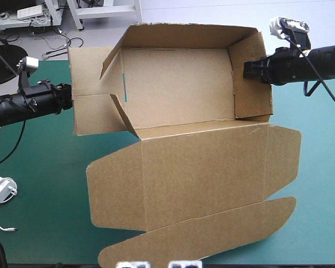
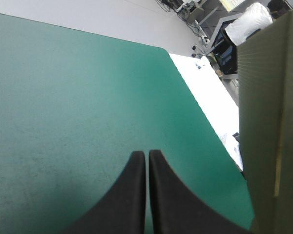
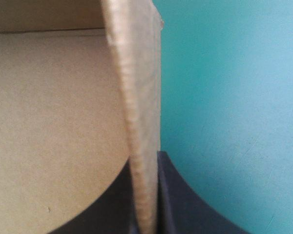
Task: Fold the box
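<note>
Fingers point(image 3: 178, 195) of the right gripper point(image 3: 147, 165) are clamping the box point(image 1: 178, 95) by its right wall point(image 1: 250, 100), tray held up over the table point(image 1: 44, 167), lid point(image 1: 201, 173) lying flat, while the left gripper point(image 2: 147, 156), fingers pressed together empty, is hovering beside the splayed left wall point(image 1: 92, 89), probably needing squaring and tucking; white charger point(image 1: 3, 188) is lying well clear.

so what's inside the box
Nothing: the box holds only its bare brown floor. The right end effector pinches its right wall; the table beneath is covered.
</note>
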`<state>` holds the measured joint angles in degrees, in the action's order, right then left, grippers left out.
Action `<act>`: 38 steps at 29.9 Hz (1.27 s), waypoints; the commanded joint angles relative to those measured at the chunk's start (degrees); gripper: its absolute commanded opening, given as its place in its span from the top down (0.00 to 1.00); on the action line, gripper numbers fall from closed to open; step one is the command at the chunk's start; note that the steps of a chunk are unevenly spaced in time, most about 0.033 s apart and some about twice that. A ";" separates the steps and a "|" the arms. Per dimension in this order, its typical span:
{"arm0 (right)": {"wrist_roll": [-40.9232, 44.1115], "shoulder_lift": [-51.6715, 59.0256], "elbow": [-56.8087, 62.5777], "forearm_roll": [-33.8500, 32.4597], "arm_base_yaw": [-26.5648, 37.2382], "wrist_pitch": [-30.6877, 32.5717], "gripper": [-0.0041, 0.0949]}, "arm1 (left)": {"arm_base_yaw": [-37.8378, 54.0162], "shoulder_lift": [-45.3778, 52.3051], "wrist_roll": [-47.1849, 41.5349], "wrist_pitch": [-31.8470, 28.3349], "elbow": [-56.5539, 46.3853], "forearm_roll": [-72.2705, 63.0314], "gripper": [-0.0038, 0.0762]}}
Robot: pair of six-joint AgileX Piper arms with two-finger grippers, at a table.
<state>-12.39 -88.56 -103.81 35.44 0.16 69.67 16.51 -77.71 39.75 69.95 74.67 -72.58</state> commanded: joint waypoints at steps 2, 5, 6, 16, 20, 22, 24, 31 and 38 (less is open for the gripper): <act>2.17 1.79 -1.62 -1.28 -2.26 -5.77 0.98 | -0.79 3.99 0.09 4.06 1.74 -7.53 0.94; 2.64 1.48 -1.62 -1.65 -2.51 -7.39 0.98 | -0.79 5.82 -0.02 4.06 1.74 -7.67 0.94; 2.89 1.48 -1.62 -1.65 -2.51 -7.88 0.98 | -0.79 6.51 -0.29 4.06 1.74 -7.55 0.94; 3.26 0.35 -1.62 -1.95 -5.32 -11.70 0.98 | -1.27 10.73 -1.51 4.06 1.74 -6.71 0.96; 3.26 -0.98 -1.62 -1.95 -8.32 -14.50 0.98 | -1.27 10.73 -1.51 4.06 1.74 -6.61 0.96; 3.26 -1.76 -1.62 -2.25 -9.32 -15.57 0.98 | -1.27 10.73 -1.51 4.06 1.74 -6.61 0.96; 3.26 -2.54 -1.62 -2.35 -9.90 -15.81 0.98 | -1.27 10.73 -1.51 4.06 1.74 -6.49 0.96; 3.48 -4.23 -1.62 -2.24 -11.57 -17.63 0.98 | -1.27 10.73 -0.22 4.03 1.74 -4.78 0.95; 3.66 -6.04 -1.62 -2.36 -15.08 -20.73 0.98 | -1.27 10.73 -0.22 4.03 1.74 -4.64 0.67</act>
<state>-9.55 -96.47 -103.81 30.11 -13.93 53.68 15.51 -68.30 39.33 70.64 74.67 -72.82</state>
